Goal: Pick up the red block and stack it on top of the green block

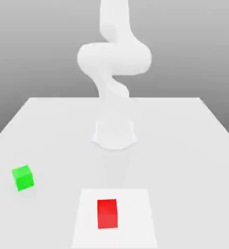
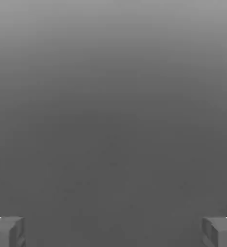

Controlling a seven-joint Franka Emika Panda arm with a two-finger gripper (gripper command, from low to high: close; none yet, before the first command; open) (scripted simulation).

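Note:
The red block stands on a paler square patch near the front of the white table, about the middle of the exterior view. The green block sits on the table toward the exterior view's left, slightly turned, well apart from the red one. In the hand view my gripper is open, its two grey fingertips standing far apart with nothing between them, in front of a plain grey background. Neither block is near the fingers.
The white arm rises from its round base at the middle of the table, behind both blocks. The table's edges run along the exterior view's left, right and back.

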